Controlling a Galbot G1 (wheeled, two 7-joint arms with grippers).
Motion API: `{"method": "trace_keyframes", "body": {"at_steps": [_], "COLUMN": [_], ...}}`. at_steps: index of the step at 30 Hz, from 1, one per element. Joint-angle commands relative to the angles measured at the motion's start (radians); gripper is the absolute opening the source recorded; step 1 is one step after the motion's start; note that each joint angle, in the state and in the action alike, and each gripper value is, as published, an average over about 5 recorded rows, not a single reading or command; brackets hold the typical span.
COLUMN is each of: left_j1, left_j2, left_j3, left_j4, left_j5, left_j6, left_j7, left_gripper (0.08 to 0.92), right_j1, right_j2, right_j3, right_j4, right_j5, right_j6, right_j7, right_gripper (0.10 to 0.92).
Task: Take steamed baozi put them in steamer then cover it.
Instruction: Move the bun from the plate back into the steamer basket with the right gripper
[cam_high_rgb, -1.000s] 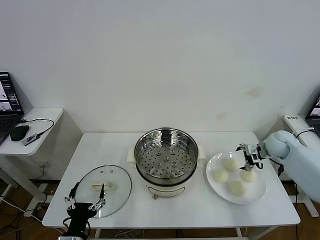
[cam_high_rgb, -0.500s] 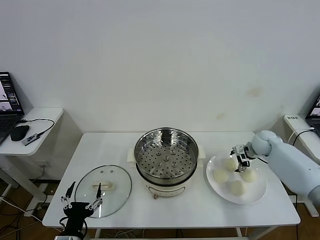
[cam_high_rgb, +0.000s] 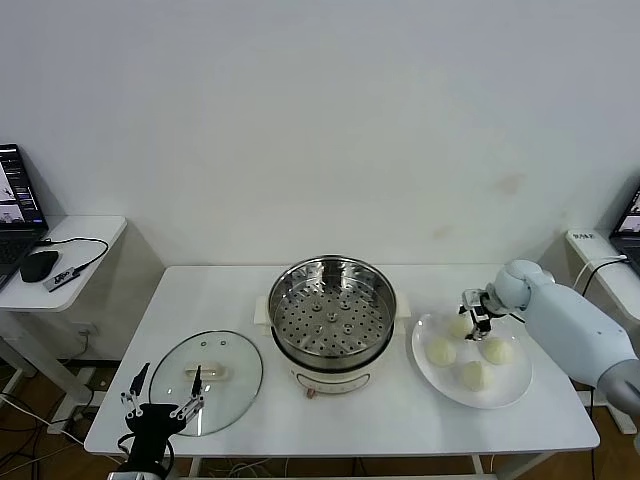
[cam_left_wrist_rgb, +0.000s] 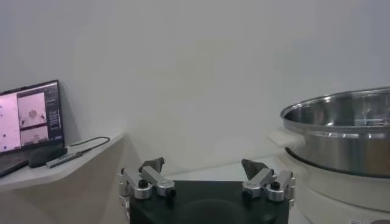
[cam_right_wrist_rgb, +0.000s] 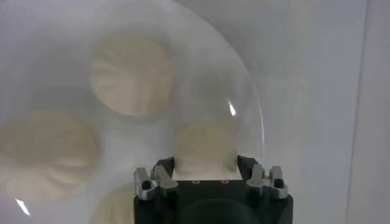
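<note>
Several cream-white steamed baozi lie on a white plate at the table's right. My right gripper is down over the rear baozi. In the right wrist view the jaws are on both sides of that baozi, with other baozi farther off on the plate. The steel steamer stands uncovered at the table's middle, its perforated tray bare. The glass cover lies flat at the front left. My left gripper hangs open just before the cover; in its wrist view its jaws hold nothing and the steamer shows beside them.
A side table on the left carries a laptop and a black mouse. Another screen stands at the far right. The table's front edge runs close under the cover and the plate.
My right gripper moved left across the plate to the rear baozi and its jaws began to close on it. The left gripper shifted slightly to the left.
</note>
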Motion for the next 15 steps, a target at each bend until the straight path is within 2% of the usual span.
{"method": "trace_keyframes", "body": {"at_steps": [1,15], "left_j1": [0.000,-0.013], "left_j2": [0.000,0.018], "left_j3": [0.001,0.015], "left_j4": [-0.001,-0.001], "left_j5": [0.001,-0.001], "left_j6": [0.000,0.002], "left_j7": [-0.001,0.001], "left_gripper": [0.823,0.823], "right_j1": [0.022,0.310], "right_j2": [0.000,-0.204], "right_j3": [-0.018,-0.235], "right_j4": [0.003,0.282], "right_j5": [0.001,0.274], "right_j6": [0.000,-0.052], "right_j7": [-0.007,-0.081], "right_gripper": [0.616,0.611]}}
